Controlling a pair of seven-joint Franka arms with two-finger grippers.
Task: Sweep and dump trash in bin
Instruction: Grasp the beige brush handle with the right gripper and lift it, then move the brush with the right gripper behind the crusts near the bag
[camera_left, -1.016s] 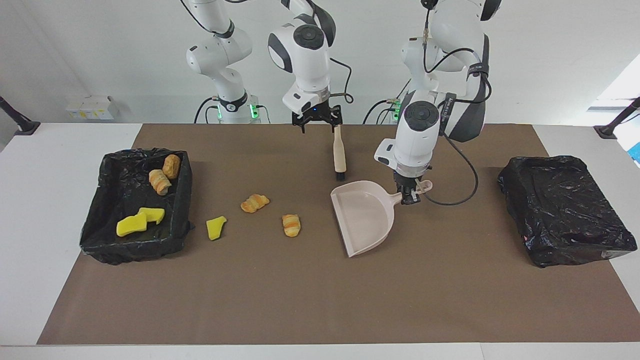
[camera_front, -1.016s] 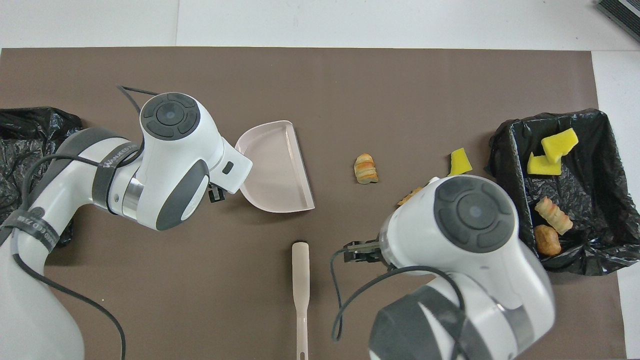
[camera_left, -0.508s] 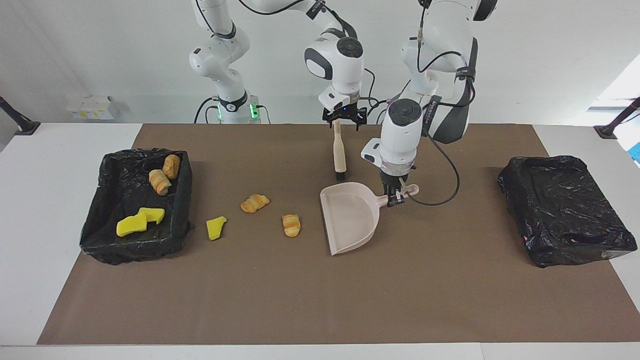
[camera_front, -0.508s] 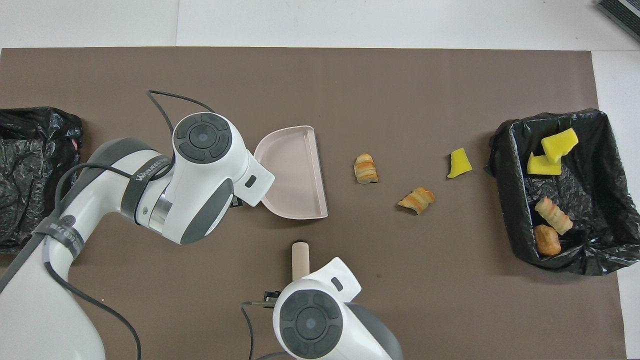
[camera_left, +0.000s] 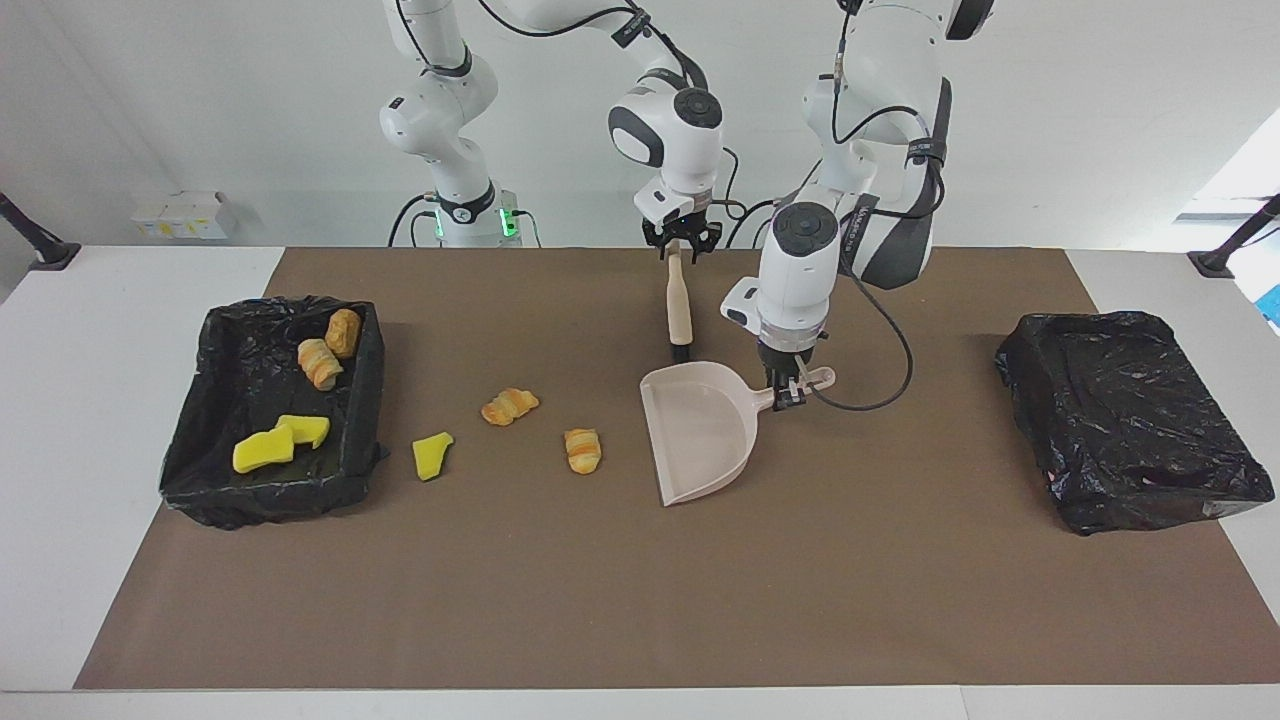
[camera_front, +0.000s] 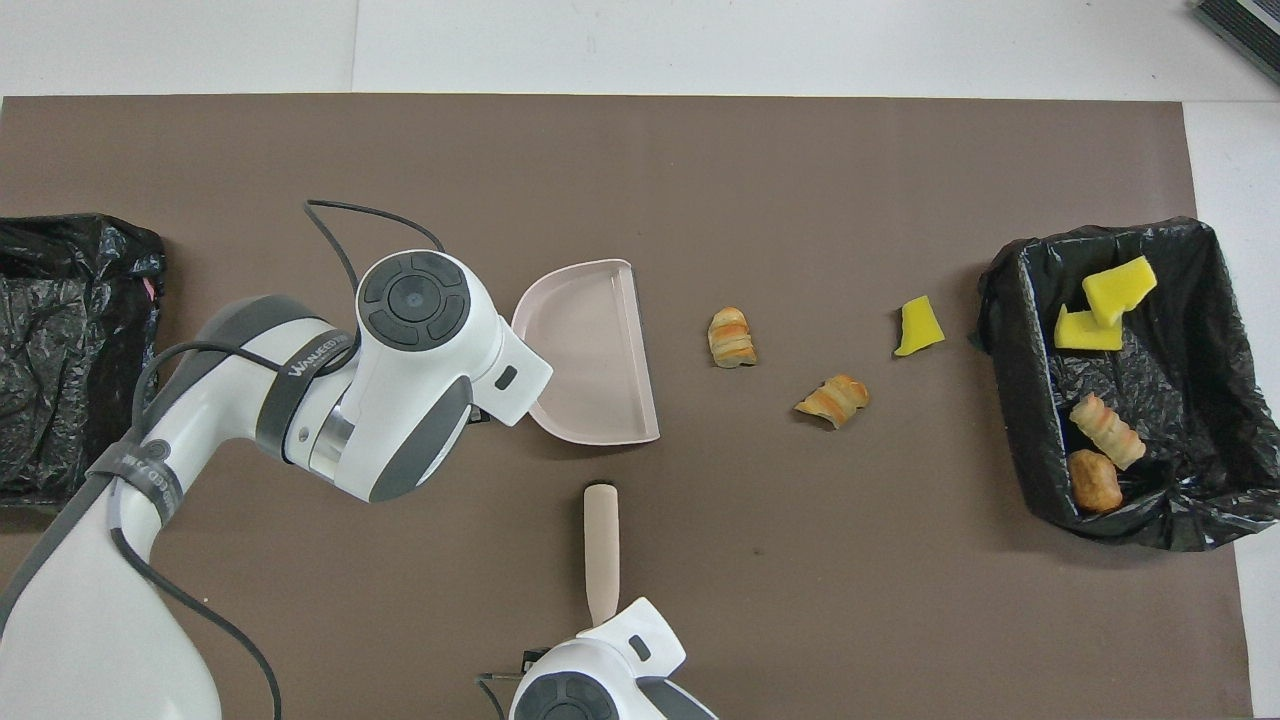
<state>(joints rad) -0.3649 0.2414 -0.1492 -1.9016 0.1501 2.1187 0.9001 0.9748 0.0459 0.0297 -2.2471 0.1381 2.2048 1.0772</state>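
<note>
Three pieces of trash lie on the brown mat: a croissant piece (camera_left: 582, 450) (camera_front: 732, 337), a second croissant piece (camera_left: 510, 405) (camera_front: 833, 400) and a yellow sponge chunk (camera_left: 432, 455) (camera_front: 918, 326). The black-lined bin (camera_left: 362, 420) (camera_front: 1010, 350) at the right arm's end holds two yellow sponges (camera_left: 280, 440), a croissant piece (camera_left: 319, 363) and a brown lump (camera_left: 343, 332). My left gripper (camera_left: 790, 395) is shut on the handle of the beige dustpan (camera_left: 700, 430) (camera_front: 590, 350), which rests on the mat beside the nearest croissant piece. My right gripper (camera_left: 680, 243) is open, low over the handle end of the beige brush (camera_left: 679, 305) (camera_front: 601, 545).
A second black-lined bin (camera_left: 1130, 420) (camera_front: 60, 340) stands at the left arm's end of the table and shows nothing inside. The brush lies on the mat nearer to the robots than the dustpan. White table borders the brown mat (camera_left: 640, 600).
My right arm has swung back from over the trash to the brush's handle end. My left gripper has slid the dustpan a little toward the croissant pieces.
</note>
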